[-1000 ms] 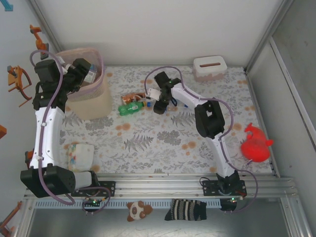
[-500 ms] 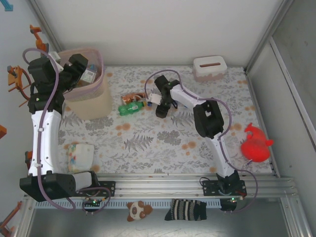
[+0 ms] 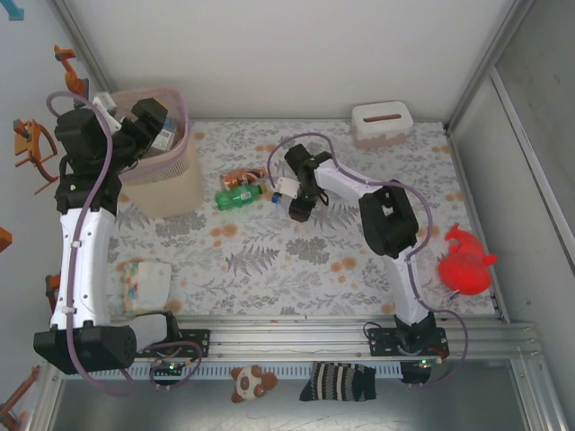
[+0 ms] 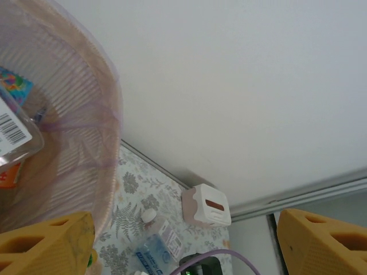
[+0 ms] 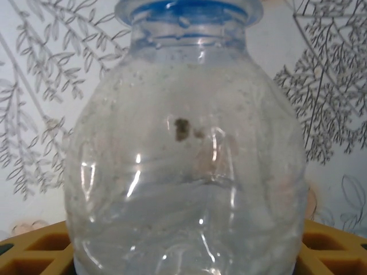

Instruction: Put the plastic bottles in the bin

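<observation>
My right gripper [image 5: 183, 256] has narrowed its jaws around a clear blue-capped bottle [image 5: 183, 143] lying on the desk [image 3: 269, 260]. I cannot tell yet whether the grip is firm. A green bottle [image 3: 238, 197] and an orange-labelled one [image 3: 237, 177] wait at its nine o'clock. My left gripper [image 4: 183, 246] hangs released over the bin [image 3: 166, 184] at ten o'clock, so another carry looks close.

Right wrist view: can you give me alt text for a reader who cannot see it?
A clear plastic bottle with a blue cap, seen close up, sits between the two orange fingers of the right gripper, cap pointing away from the camera. Behind it is a white table cover printed with grey leaves.
</observation>
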Robot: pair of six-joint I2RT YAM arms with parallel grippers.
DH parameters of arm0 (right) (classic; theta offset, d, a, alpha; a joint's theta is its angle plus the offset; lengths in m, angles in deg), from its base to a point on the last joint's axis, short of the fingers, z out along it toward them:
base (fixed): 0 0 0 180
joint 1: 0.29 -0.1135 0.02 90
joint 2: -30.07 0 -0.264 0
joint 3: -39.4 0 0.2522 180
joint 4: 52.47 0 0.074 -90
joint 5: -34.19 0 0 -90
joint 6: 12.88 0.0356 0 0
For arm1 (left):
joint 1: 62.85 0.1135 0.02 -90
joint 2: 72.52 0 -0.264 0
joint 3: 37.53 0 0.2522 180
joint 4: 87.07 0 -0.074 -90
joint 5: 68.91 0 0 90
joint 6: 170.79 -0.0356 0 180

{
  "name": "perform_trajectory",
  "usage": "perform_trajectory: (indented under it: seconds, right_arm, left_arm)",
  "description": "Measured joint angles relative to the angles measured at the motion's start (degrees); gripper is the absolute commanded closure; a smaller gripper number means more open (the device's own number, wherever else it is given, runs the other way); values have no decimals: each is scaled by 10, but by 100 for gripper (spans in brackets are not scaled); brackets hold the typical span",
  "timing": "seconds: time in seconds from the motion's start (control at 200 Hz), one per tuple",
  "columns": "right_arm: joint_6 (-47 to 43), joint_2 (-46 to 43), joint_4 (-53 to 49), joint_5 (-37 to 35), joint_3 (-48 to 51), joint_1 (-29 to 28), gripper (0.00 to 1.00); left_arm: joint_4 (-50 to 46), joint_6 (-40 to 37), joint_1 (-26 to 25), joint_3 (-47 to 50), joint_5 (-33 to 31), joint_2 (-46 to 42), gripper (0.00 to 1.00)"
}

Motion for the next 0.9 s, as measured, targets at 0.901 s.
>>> perform_trajectory:
  seconds: [0.901]
  right_arm:
    - [224, -405, 243, 210, 205, 0, 41]
  left_arm:
    - [211, -139, -240, 41, 121, 53, 17]
